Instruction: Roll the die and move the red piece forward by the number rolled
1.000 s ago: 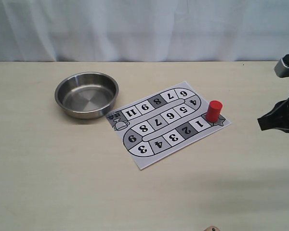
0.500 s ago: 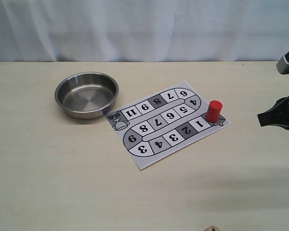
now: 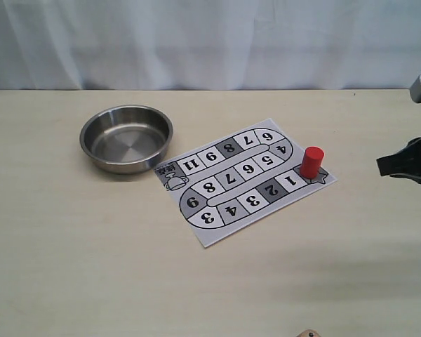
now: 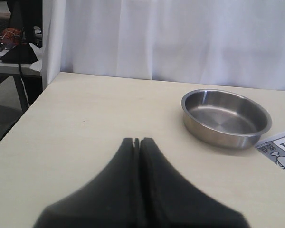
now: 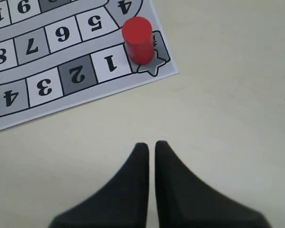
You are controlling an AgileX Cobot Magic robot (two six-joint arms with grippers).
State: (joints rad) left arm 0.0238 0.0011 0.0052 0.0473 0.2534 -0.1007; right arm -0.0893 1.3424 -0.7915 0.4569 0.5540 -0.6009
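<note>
The right tool (image 5: 152, 145), nearly closed and empty, has drawn slightly away from the red piece (image 3: 311, 161) on the start star, the left tool (image 4: 137, 141) sits closed and empty, and the die (image 3: 307, 333) lies at the bench's (image 3: 70, 267) near edge, so the roll seems yet to begin.

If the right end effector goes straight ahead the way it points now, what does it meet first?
Probably the red piece on the star corner of the board; only bare table lies between. Height is unclear, so the right end effector might pass above.
</note>
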